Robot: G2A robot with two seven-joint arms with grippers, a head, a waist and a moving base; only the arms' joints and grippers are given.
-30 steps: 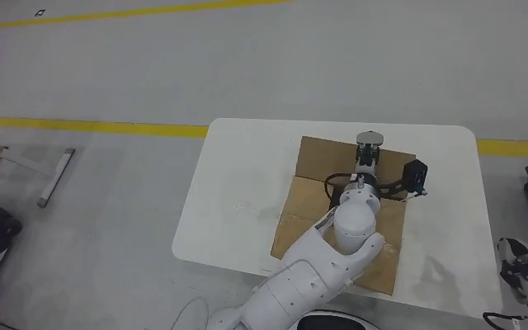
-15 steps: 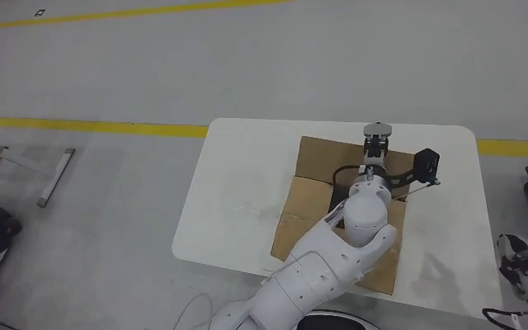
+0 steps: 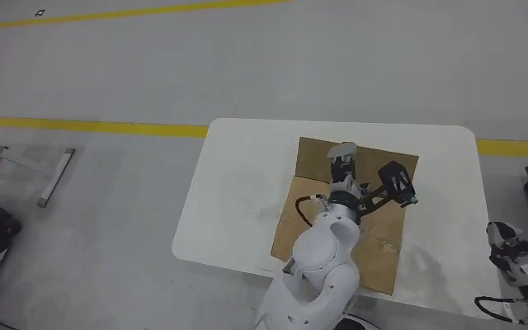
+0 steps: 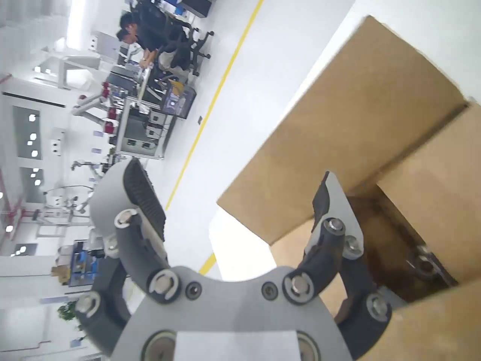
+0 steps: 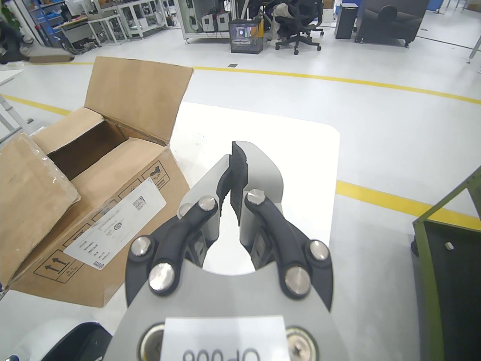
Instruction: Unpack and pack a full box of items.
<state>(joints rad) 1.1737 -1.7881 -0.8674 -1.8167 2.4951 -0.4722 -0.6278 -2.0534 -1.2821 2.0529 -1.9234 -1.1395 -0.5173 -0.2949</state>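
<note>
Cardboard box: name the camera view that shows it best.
Right wrist view: the cardboard box shows nearly whole, raised flap and side label included. Left wrist view: one flap and some dark inside. Top view: an arm covers its middle.

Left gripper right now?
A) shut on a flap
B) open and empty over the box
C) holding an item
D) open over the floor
B: the left gripper stands wide open with nothing in it, above the box at its raised flap.
</note>
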